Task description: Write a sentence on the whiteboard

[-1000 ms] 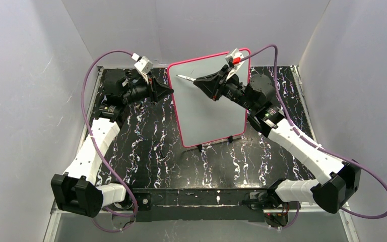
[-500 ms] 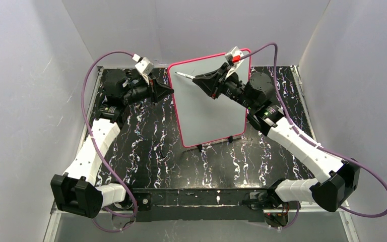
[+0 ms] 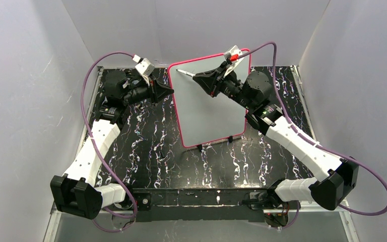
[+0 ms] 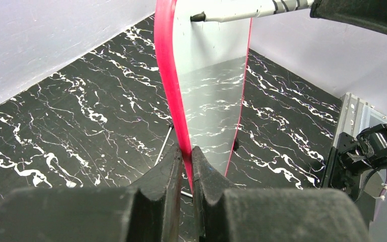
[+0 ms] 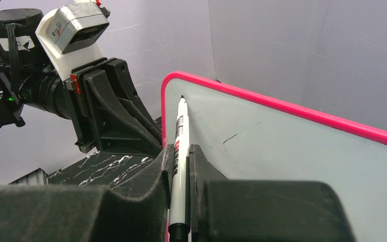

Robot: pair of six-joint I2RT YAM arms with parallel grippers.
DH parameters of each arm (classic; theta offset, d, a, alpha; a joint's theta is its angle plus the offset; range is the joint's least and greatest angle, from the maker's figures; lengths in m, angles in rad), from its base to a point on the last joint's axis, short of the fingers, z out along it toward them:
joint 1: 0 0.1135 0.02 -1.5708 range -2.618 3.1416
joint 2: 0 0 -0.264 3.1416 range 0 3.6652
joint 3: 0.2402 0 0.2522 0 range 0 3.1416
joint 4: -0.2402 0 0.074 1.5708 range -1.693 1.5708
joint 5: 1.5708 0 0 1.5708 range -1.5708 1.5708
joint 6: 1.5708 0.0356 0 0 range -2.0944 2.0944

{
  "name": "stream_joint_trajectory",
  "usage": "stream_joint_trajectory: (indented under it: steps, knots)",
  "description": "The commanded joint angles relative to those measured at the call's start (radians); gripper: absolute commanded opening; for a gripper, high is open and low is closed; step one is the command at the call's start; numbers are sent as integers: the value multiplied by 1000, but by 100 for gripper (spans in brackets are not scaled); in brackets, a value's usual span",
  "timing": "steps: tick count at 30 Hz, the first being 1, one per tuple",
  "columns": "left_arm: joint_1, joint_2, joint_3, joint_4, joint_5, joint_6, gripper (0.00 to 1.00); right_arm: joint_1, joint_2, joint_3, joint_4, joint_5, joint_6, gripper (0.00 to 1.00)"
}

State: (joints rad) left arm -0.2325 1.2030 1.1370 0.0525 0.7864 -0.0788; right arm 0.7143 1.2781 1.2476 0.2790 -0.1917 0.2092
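Two robot arms work at a whiteboard (image 3: pixel 211 106) standing upright at the back middle of a black, white-veined table (image 3: pixel 151 146), boxed in by pale grey walls (image 3: pixel 25 101) on three sides.

From above we see the board on small black feet (image 3: pixel 200 147), its face turned towards the arm bases. The left gripper (image 4: pixel 186 151) is clamped on the board's pink left edge, a finger on each side of the frame. The right gripper (image 5: pixel 181 148) is closed around a marker (image 5: pixel 180 131), whose tip sits at the upper left corner of the board face; we cannot tell whether it touches. In the right wrist view we make out one short dark mark (image 5: pixel 233 137) on the white surface. Purple cables (image 3: pixel 88 85) loop from both wrists.
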Motion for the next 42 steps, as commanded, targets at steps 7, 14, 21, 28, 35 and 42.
stream_joint_trajectory:
  steps: [7,14,21,28,35,42]
  knots:
    - [-11,-20,-18,-12,10,30,0,7,-25,-33,-49,56,-9,1]
    - [-12,-21,-19,-11,10,27,0,17,-58,-93,-65,66,9,1]
    - [-13,-21,-20,-11,5,27,0,25,-105,-120,41,17,47,1]
    - [-13,-20,-21,-11,5,26,0,25,-133,-154,163,57,65,1]
    - [-14,-22,-21,-11,7,28,0,25,-106,-146,184,113,48,1]
    - [-16,-20,-21,-11,9,28,0,25,-75,-131,160,134,41,1]
